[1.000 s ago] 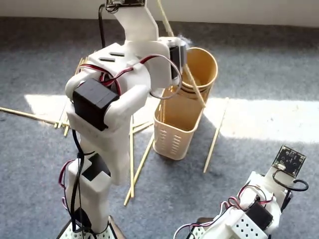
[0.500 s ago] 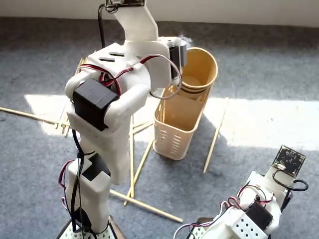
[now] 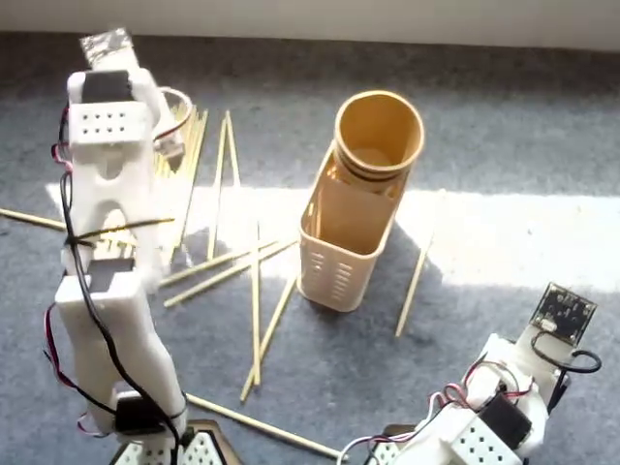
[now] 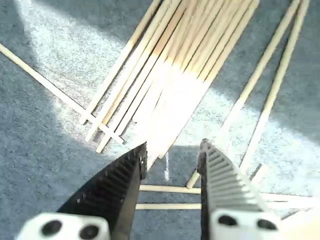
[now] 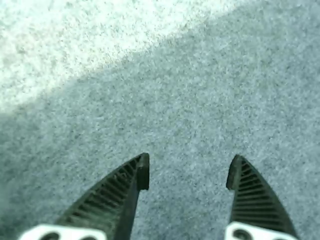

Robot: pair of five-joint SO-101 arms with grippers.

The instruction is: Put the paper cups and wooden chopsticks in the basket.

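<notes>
High view: paper cups [image 3: 378, 136] stand stacked in the basket [image 3: 334, 276]. Chopsticks [image 3: 194, 145] lie on the carpet [image 3: 504, 145] left of it, bundle's long axis running near-to-far.
Left wrist view: left gripper [image 4: 172, 150] spread, empty, over the bundle ends. Best to straddle one stick crosswise.
Right wrist view: right gripper [image 5: 189, 172] spread, empty, over carpet.

Grey carpet [image 3: 504, 145] covers the floor, crossed by a bright sunlit band [image 3: 513, 237], with a pale wall [image 3: 387, 17] behind.
</notes>
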